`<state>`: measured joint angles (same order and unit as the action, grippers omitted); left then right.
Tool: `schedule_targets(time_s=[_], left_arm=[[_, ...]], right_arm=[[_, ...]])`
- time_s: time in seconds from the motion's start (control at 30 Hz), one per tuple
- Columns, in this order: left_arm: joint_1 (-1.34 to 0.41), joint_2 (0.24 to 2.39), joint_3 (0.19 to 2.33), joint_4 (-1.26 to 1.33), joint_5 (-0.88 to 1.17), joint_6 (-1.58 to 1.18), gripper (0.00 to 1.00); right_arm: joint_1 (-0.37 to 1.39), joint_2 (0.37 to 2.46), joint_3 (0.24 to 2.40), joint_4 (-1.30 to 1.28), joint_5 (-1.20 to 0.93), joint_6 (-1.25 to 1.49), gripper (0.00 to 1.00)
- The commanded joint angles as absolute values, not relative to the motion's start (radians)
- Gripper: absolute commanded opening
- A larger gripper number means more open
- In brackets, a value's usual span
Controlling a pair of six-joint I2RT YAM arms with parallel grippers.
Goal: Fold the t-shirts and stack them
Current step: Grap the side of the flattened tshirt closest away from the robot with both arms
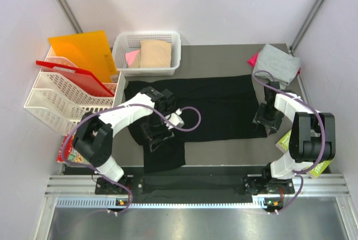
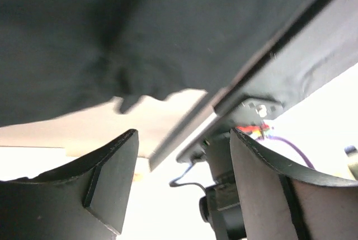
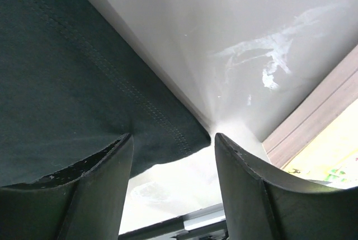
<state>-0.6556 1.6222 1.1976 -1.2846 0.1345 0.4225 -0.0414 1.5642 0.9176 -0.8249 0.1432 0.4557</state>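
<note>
The black shirt (image 1: 212,106) lies spread across the table (image 1: 224,150), folded in half lengthwise as far as I can judge, so the job looks under way. My left gripper (image 1: 155,132) hangs wide over its near-left flap, my right gripper (image 1: 266,118) wide at its right hem. The grey shirt (image 1: 277,64) waits far right, the tan shirt (image 1: 155,53) in the basket (image 1: 146,34); the grey one lies on a pink one. A booklet (image 1: 288,139) crowds my right arm

Black t-shirt (image 1: 218,108) part-hidden under left arm (image 1: 126,114), pink shirt (image 1: 253,60) mostly beneath grey shirt (image 1: 277,64), booklet (image 1: 283,139) behind right arm (image 1: 302,122)
</note>
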Motion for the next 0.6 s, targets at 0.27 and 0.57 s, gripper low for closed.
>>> schedule_targets(time_s=[0.27,0.57], left_arm=[[-0.755,1.729,1.075,-1.255,0.158,0.396,0.76],[-0.759,1.859,1.059,-1.123,0.063,0.338,0.76]], right_arm=[[-0.04,1.539,0.95,-0.851,0.189,0.465,0.66],[-0.04,1.54,0.976,-0.853,0.186,0.466,0.66]])
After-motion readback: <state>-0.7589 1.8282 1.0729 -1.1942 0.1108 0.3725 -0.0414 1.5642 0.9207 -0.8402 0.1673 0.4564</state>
